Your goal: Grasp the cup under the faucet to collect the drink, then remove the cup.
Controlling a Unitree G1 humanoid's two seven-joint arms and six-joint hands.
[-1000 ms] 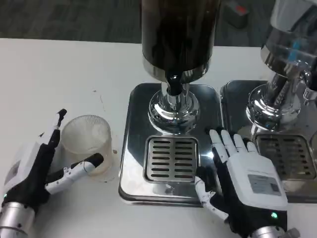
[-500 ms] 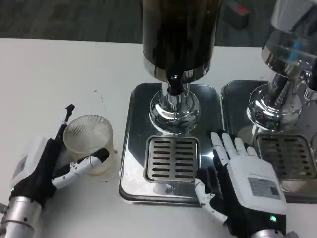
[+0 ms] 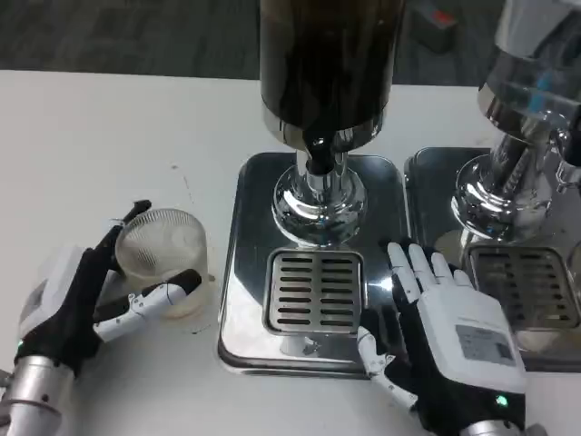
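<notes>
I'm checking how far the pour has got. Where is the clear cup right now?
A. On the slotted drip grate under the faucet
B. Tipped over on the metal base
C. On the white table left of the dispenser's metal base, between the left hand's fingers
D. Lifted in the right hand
C: the cup stands upright on the table, the left hand closing around it; the drip grate is bare.
</notes>
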